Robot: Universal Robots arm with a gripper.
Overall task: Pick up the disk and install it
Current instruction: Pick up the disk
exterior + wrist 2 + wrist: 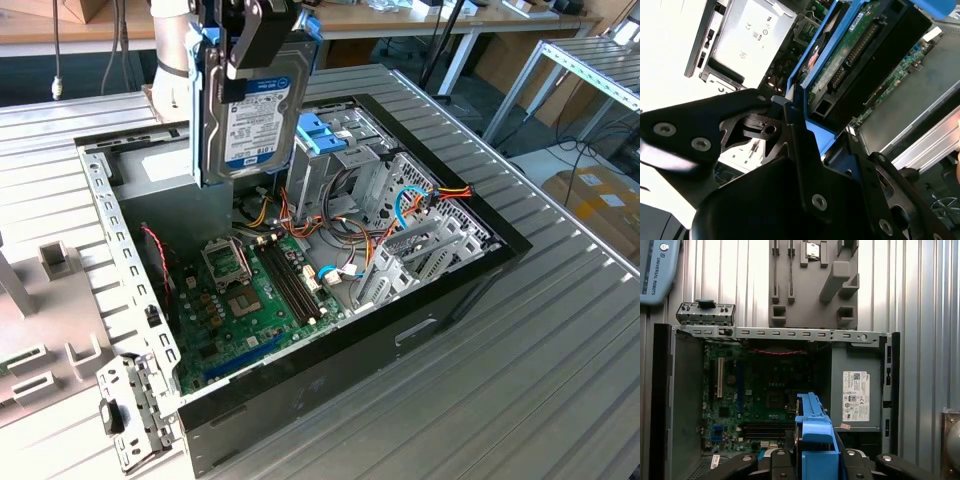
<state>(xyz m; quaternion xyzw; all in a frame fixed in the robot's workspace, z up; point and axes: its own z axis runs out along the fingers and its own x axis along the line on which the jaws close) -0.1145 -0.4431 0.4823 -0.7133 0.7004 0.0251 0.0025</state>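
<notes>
The gripper (pixel 250 55) hangs at the upper middle of the exterior view, its black fingers (pixel 262 35) pinching the disk (pixel 250 120), which stands upright above the open computer case (pixel 420 325). The disk's white label has a blue band and black barcodes, and its print is too small to read. A blue plastic frame (pixel 802 75) edges its dark metal body. The green motherboard (pixel 250 300) lies flat below.

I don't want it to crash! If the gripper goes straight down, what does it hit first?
Probably the green motherboard, or the cables over it. The gripper holds the disk upright, so the disk's bottom edge would touch first. Depth is unclear.
</notes>
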